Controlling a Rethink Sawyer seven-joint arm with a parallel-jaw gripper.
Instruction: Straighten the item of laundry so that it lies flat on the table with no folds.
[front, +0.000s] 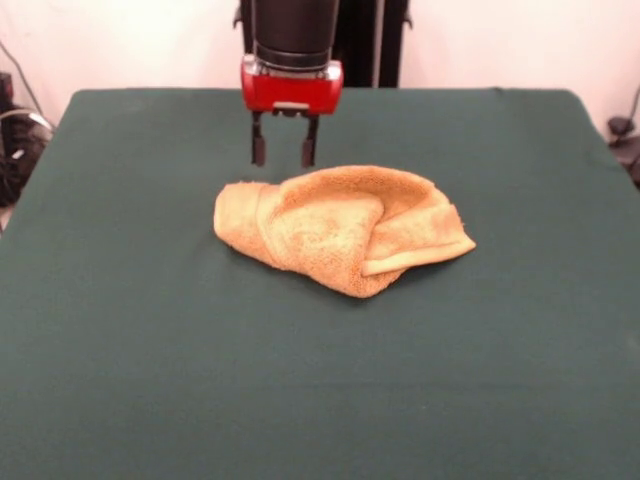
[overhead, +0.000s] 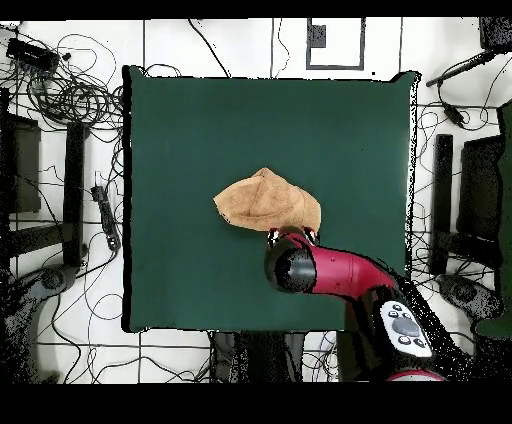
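I saw the table (front: 120, 330), dark green cloth all over, wide and bare but for one thing. Only the towel (front: 335, 228) lay on it, yellow-orange terry, bunched near mid-table with folds across its top and one hemmed flap doubled over. From the front, it sat just below and in front of the fingers (front: 259, 150), which stood parted and empty above its far edge.

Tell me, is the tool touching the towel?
Apart. In the front view the open tool hangs behind the towel, with green table visible under its tips.
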